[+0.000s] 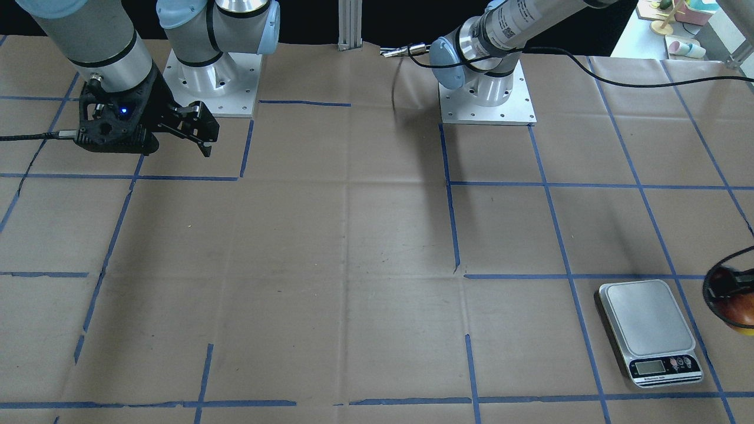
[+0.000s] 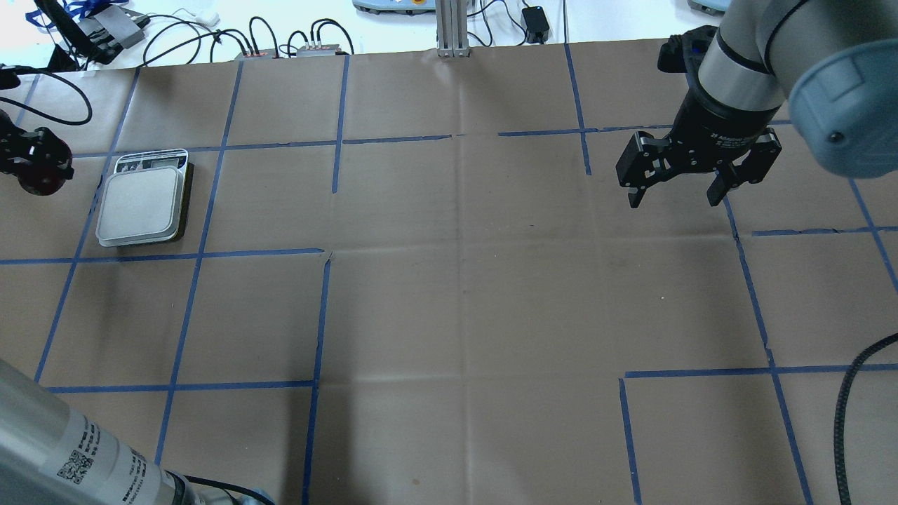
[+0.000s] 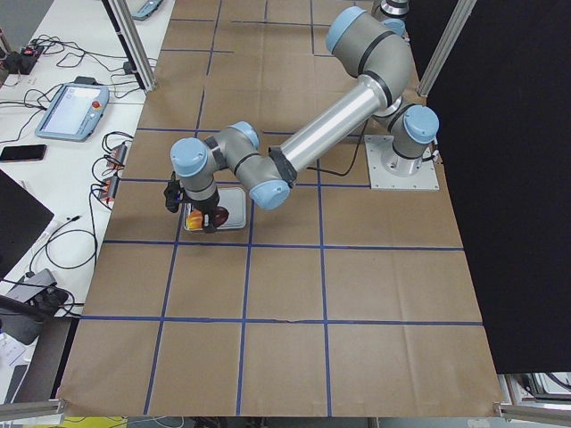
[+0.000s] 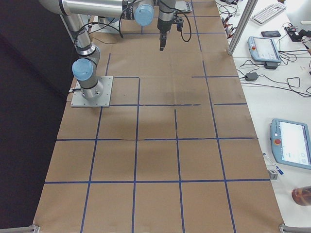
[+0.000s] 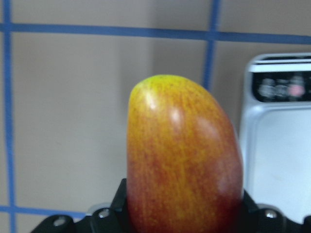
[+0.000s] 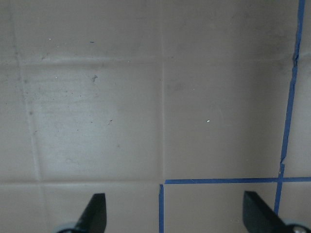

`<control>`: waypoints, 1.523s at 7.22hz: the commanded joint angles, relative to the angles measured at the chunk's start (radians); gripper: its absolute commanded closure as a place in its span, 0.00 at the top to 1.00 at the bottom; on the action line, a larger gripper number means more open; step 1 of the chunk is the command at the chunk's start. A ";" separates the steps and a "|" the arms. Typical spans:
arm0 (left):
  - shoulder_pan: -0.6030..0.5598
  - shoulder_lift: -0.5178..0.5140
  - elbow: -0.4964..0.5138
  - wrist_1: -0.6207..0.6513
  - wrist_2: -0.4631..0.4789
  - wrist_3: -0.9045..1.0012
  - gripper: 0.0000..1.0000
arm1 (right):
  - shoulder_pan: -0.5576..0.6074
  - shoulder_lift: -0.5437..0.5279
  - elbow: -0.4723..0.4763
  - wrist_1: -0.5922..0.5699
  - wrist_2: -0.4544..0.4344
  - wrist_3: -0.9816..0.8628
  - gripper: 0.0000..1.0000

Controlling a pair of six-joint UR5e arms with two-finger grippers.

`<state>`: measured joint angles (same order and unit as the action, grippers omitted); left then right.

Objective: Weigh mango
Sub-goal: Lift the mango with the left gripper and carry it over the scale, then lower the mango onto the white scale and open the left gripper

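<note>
My left gripper (image 2: pixel 34 167) is shut on the mango (image 5: pixel 182 155), a glossy red fruit that fades to yellow at its far tip. It holds the mango above the paper, just beside the scale (image 2: pixel 140 207), at the table's far left in the overhead view. In the front-facing view the mango (image 1: pixel 743 309) shows at the right edge, next to the scale (image 1: pixel 648 318). In the left wrist view the scale's plate (image 5: pixel 277 145) lies right of the mango with nothing on it. My right gripper (image 2: pixel 675 196) is open and empty, hovering at the far right.
Brown paper with a blue tape grid (image 2: pixel 323 315) covers the table. Cables and boxes (image 2: pixel 280 42) lie past its far edge. Both arm bases (image 1: pixel 489 88) stand at the robot's side. A black cable (image 2: pixel 849 407) hangs at the near right.
</note>
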<state>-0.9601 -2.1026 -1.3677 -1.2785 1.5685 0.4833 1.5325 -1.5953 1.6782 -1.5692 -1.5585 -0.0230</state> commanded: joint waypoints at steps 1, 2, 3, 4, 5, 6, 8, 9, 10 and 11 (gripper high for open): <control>-0.064 0.090 -0.204 0.048 -0.001 -0.097 0.35 | 0.000 0.000 0.000 0.000 0.000 0.000 1.00; -0.060 0.066 -0.199 0.114 0.001 -0.085 0.35 | 0.000 0.000 0.000 0.000 0.000 0.000 1.00; -0.054 0.017 -0.188 0.173 0.002 -0.071 0.35 | 0.000 0.000 0.000 0.000 0.000 0.000 1.00; -0.049 -0.031 -0.180 0.261 0.002 -0.068 0.36 | 0.000 0.000 0.000 0.000 0.000 0.000 1.00; -0.049 -0.046 -0.163 0.269 0.004 -0.069 0.37 | 0.000 0.000 0.000 0.000 0.000 0.000 1.00; -0.051 -0.051 -0.157 0.268 0.004 -0.069 0.37 | 0.000 0.000 0.000 0.000 0.000 0.000 1.00; -0.065 -0.057 -0.160 0.268 0.002 -0.081 0.43 | 0.000 0.000 0.000 0.000 0.000 0.000 1.00; -0.066 -0.056 -0.160 0.268 0.004 -0.081 0.73 | 0.000 0.000 0.000 0.000 0.000 0.000 1.00; -0.066 -0.039 -0.159 0.268 0.005 -0.081 0.98 | 0.000 0.000 0.000 0.000 0.000 0.000 1.00; -0.068 -0.004 -0.157 0.252 0.005 -0.081 0.99 | 0.000 0.000 0.000 0.000 0.000 0.000 1.00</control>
<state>-1.0261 -2.1389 -1.5265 -1.0145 1.5732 0.4022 1.5324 -1.5953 1.6782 -1.5693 -1.5585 -0.0230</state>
